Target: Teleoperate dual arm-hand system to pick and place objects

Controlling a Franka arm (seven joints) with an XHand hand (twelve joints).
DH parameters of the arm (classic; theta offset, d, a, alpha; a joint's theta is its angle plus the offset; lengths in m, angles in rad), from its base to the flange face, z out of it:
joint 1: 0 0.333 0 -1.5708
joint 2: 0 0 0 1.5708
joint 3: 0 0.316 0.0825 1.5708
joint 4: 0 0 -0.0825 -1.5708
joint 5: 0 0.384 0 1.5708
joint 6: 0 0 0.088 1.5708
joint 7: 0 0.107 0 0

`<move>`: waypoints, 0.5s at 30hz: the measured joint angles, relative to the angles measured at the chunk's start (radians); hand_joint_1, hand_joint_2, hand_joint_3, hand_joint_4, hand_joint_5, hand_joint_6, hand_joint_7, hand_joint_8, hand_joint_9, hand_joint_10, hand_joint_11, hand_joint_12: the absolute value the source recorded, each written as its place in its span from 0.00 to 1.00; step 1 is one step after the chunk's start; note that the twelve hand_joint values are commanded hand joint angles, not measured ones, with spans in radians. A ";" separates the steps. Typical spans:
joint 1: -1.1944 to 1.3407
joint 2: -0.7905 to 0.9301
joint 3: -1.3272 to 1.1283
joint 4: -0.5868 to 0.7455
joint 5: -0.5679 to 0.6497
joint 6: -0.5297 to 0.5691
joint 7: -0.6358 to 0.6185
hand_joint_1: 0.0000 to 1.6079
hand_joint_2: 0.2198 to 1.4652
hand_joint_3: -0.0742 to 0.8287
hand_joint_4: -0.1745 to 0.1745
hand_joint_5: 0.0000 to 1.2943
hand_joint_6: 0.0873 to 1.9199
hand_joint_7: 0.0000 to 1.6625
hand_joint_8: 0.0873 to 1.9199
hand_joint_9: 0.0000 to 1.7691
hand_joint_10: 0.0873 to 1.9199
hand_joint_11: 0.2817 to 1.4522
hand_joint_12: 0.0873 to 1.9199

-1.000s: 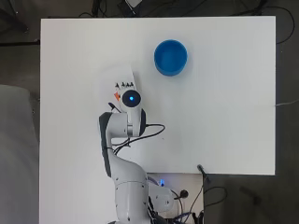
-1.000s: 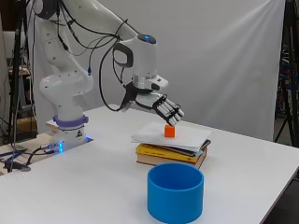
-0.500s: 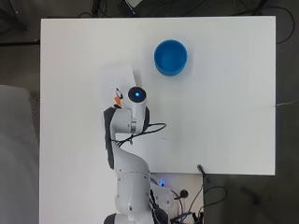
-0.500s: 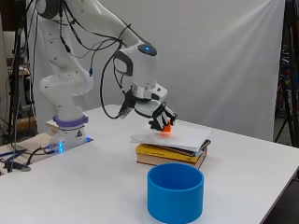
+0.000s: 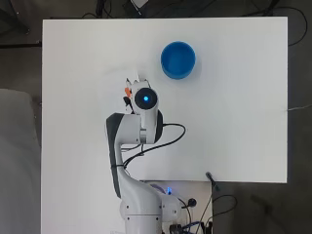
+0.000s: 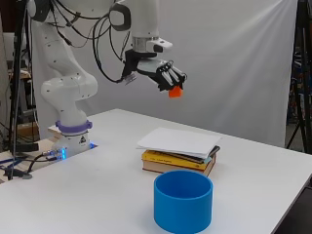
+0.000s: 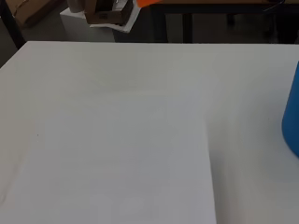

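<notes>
A small orange block (image 6: 175,92) hangs high above the table, pinched at the fingertips of my hand (image 6: 163,74), whose fingers curl round it. In the overhead view only a sliver of the orange block (image 5: 127,91) shows beside the arm's wrist. A sliver of the orange block (image 7: 148,2) also sits at the wrist view's edge. Well below the hand lies a stack of books (image 6: 176,162) topped by a white sheet (image 6: 178,142); the white sheet (image 7: 117,163) fills much of the wrist view. A blue round bowl (image 6: 183,200) stands in front of the stack, the same blue bowl (image 5: 178,59) lying up-right of the hand in the overhead view.
The white table (image 5: 243,122) spreads wide to the right of the arm. The arm's base (image 6: 70,139) stands at the table's left end with cables beside it. A grey curtain (image 6: 234,58) hangs behind the table.
The hand closed on the orange block that stood on the white sheet and has lifted it high above the books.
</notes>
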 joint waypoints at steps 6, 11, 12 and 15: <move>-0.028 0.008 -0.062 0.218 -0.139 -0.069 0.094 0.55 0.83 0.08 1.00 0.54 0.72 0.50 0.89 0.59 0.99 0.36 0.91; -0.041 0.076 -0.114 0.295 -0.222 -0.090 0.118 0.54 0.83 0.08 1.00 0.53 0.73 0.54 0.85 0.62 0.97 0.38 0.91; -0.044 0.106 -0.125 0.313 -0.215 -0.097 0.112 0.54 0.83 0.08 1.00 0.53 0.73 0.55 0.86 0.63 0.97 0.39 0.91; -0.057 0.231 -0.147 0.405 -0.193 -0.101 0.083 0.54 0.83 0.08 1.00 0.53 0.73 0.58 0.88 0.66 0.98 0.46 0.94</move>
